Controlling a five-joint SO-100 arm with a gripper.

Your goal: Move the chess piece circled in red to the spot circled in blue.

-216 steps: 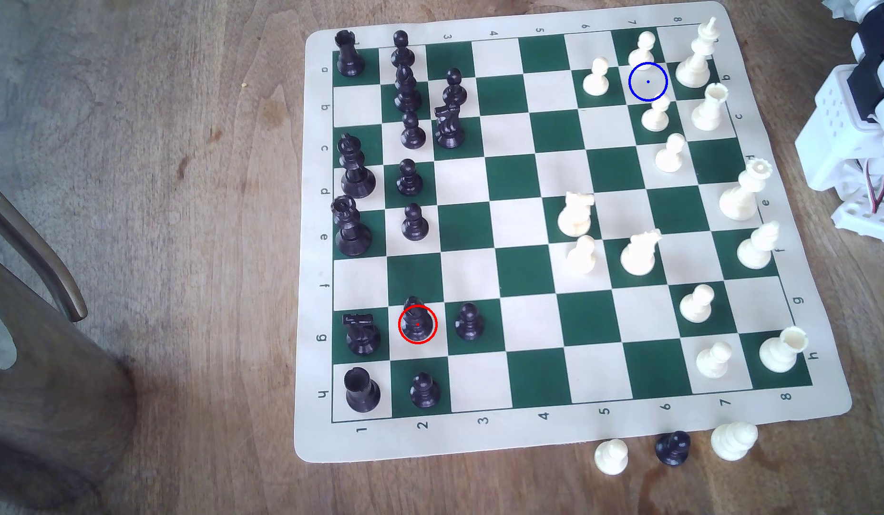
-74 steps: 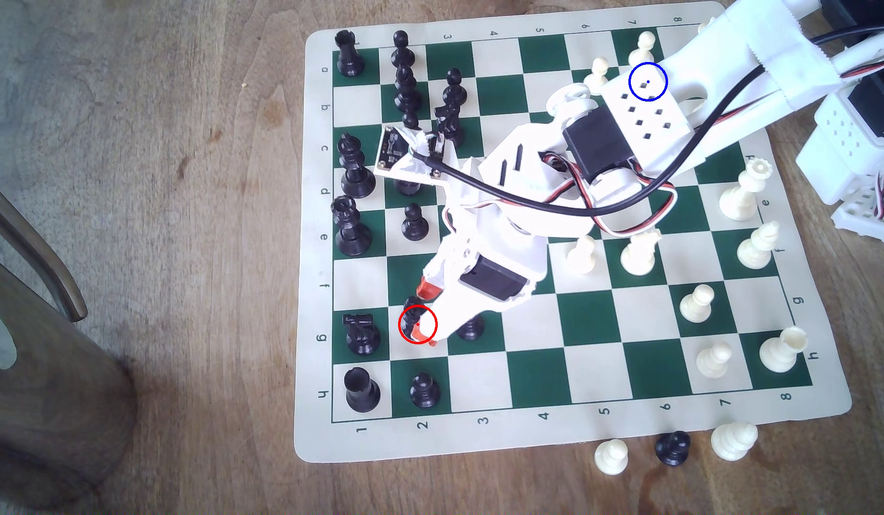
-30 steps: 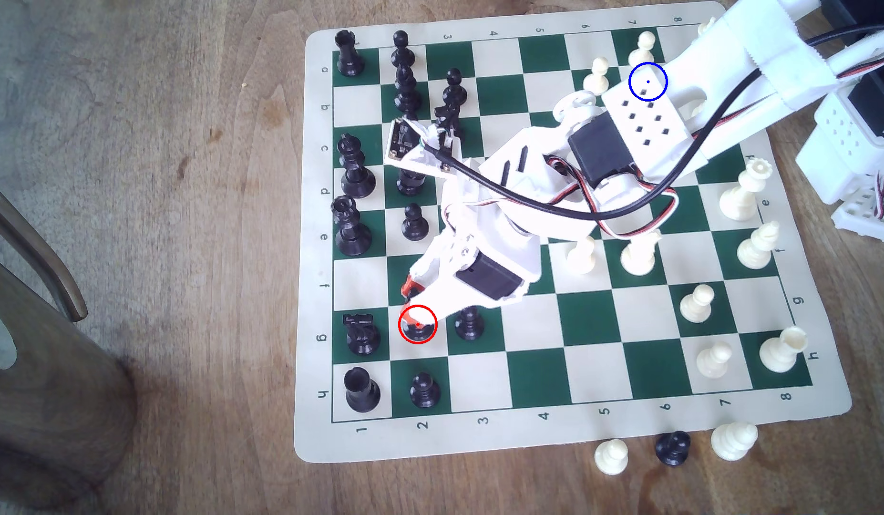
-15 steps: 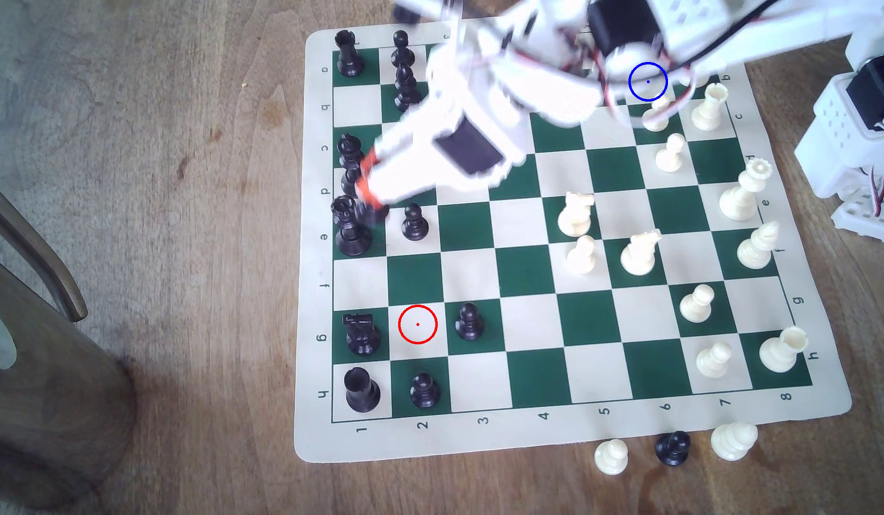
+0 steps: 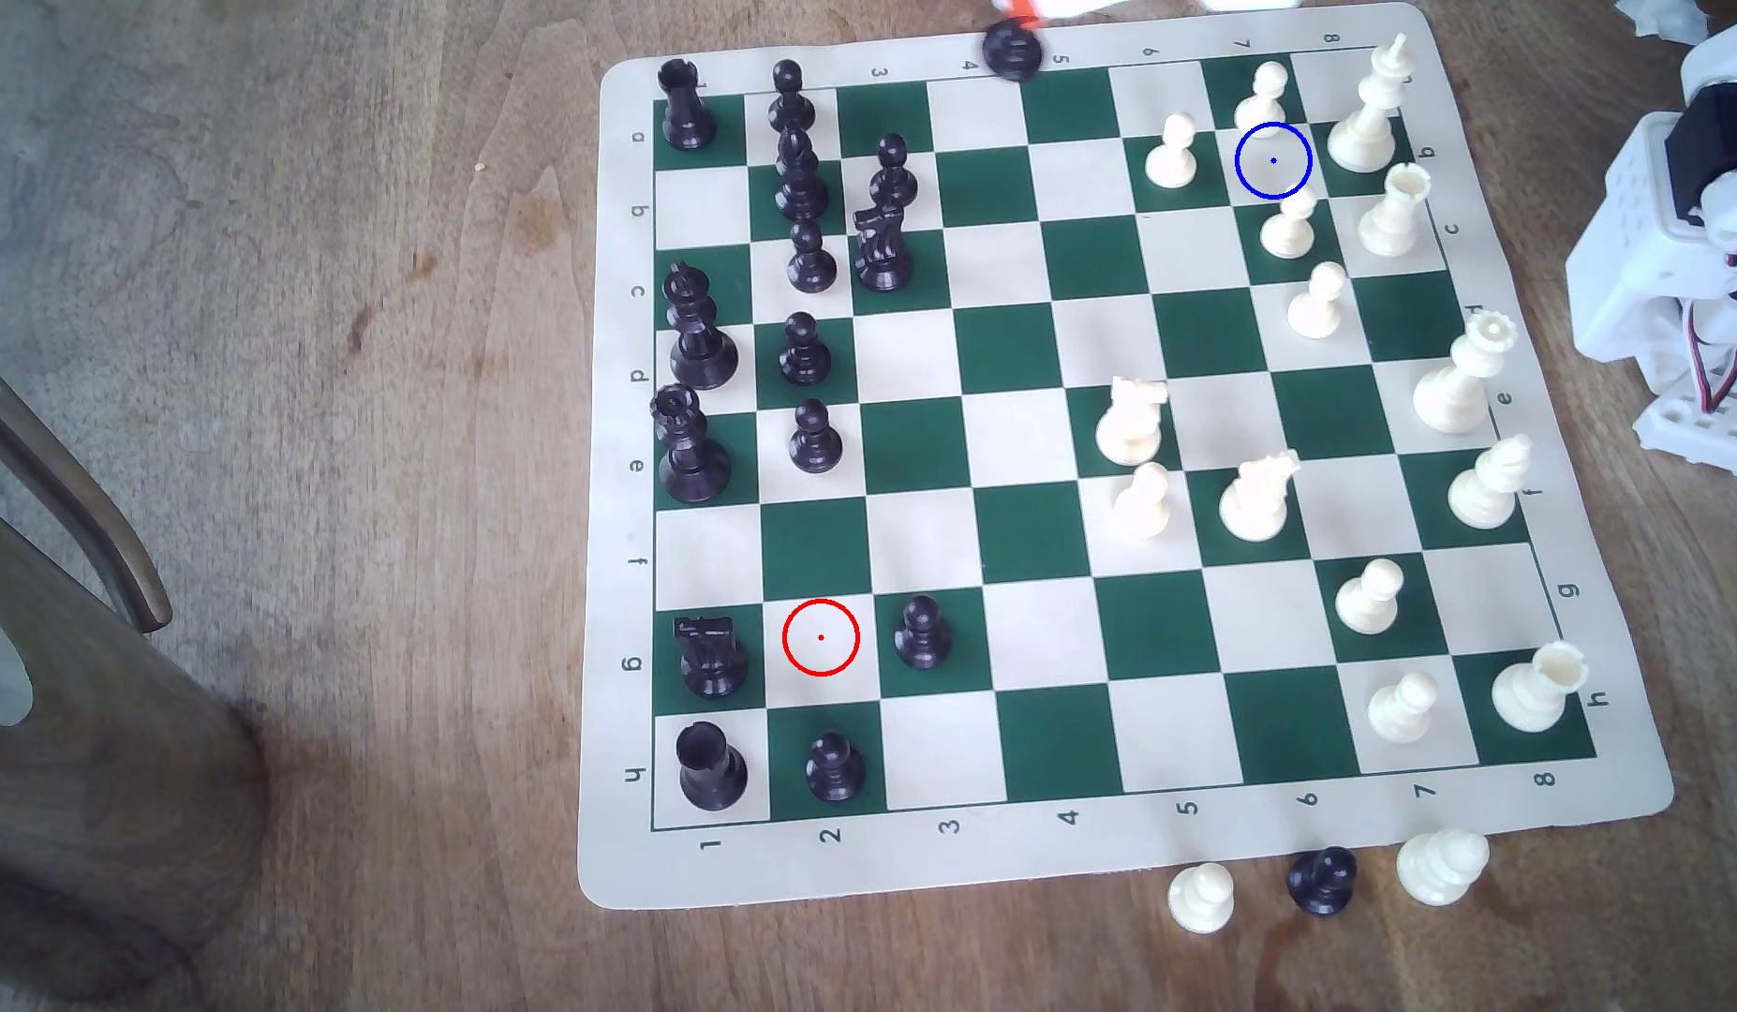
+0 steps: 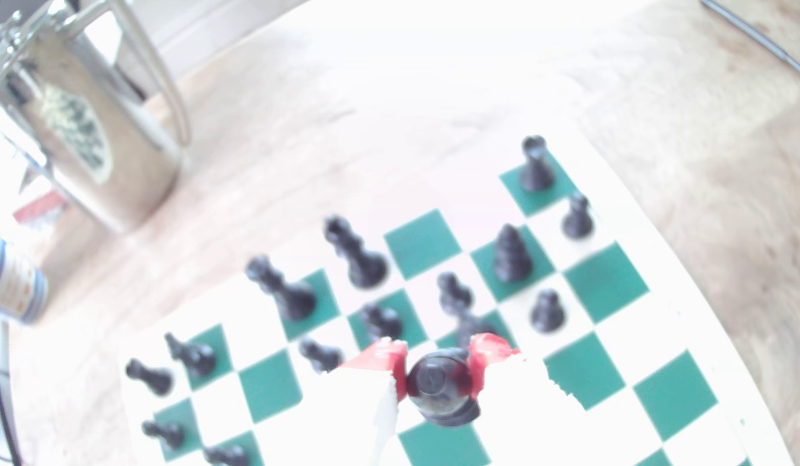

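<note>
The black chess piece (image 5: 1013, 51) hangs over the board's far margin between the numbers 4 and 5, seen from above as a dark round shape. My gripper (image 5: 1022, 14) is shut on it, with only its orange tips showing at the exterior view's upper edge. In the wrist view the red pads (image 6: 396, 372) press both sides of the chess piece (image 6: 438, 387). The red-ringed cream square (image 5: 821, 637) stands bare. The blue-ringed spot (image 5: 1273, 161) is a bare cream square to the exterior view's right of the held piece.
White pawns (image 5: 1267, 90), (image 5: 1173, 153), (image 5: 1290, 226) and a tall white king (image 5: 1371, 102) crowd around the spot. Three loose pieces (image 5: 1322, 881) lie off the board's near edge. A metal jug (image 5: 96, 681) stands at the exterior view's left, the arm's base (image 5: 1682, 272) at its right.
The arm has swung away from the black back rows towards the board's far edge and the exterior view's right, carrying the chess piece. Most of the arm has left the exterior view.
</note>
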